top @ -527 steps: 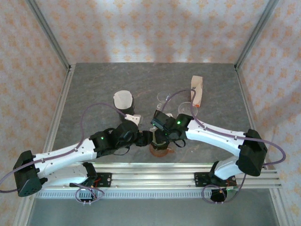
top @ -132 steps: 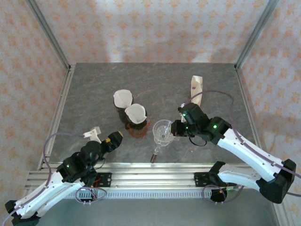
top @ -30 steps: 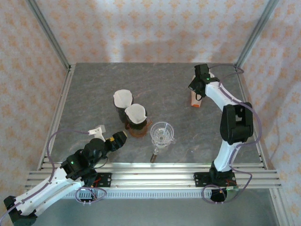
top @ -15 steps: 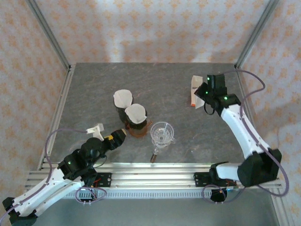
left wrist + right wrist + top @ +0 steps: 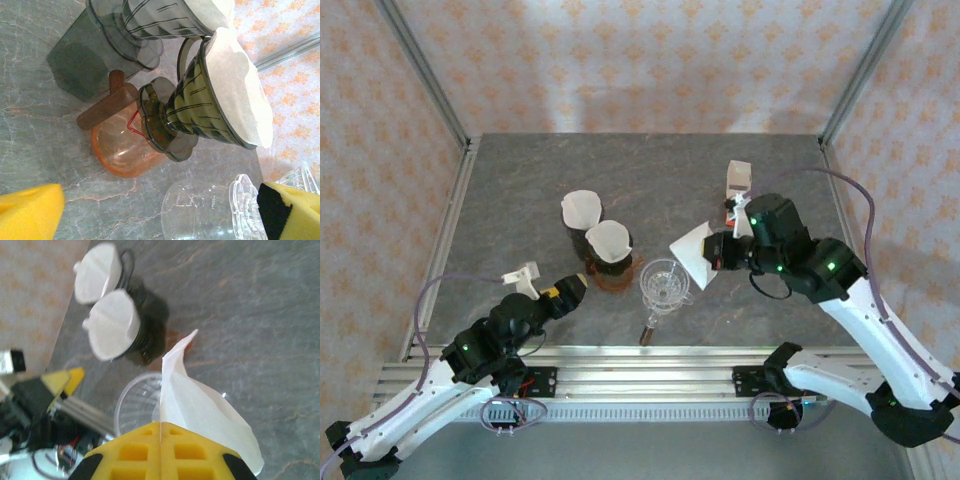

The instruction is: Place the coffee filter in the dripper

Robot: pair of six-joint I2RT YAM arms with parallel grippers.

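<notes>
My right gripper point(image 5: 715, 250) is shut on a white paper coffee filter point(image 5: 692, 256), holding it in the air just right of the clear glass dripper point(image 5: 665, 284). In the right wrist view the yellow fingers point(image 5: 135, 455) pinch the coffee filter point(image 5: 200, 405) by its edge, with the clear dripper point(image 5: 132, 402) below and to the left. My left gripper point(image 5: 548, 285) rests open near the front left. Its yellow pads point(image 5: 30, 210) frame the nearer dark dripper without touching it.
Two dark drippers lined with filters point(image 5: 610, 243) point(image 5: 582, 210) stand left of the clear one, the nearer on an orange carafe point(image 5: 122, 150). An upright filter pack point(image 5: 738, 180) sits at the back right. A metal rail point(image 5: 650, 375) runs along the near edge.
The right arm has swung from the filter pack at the back right toward the clear dripper, carrying a filter. The left arm has moved back from near the centre to the front left.
</notes>
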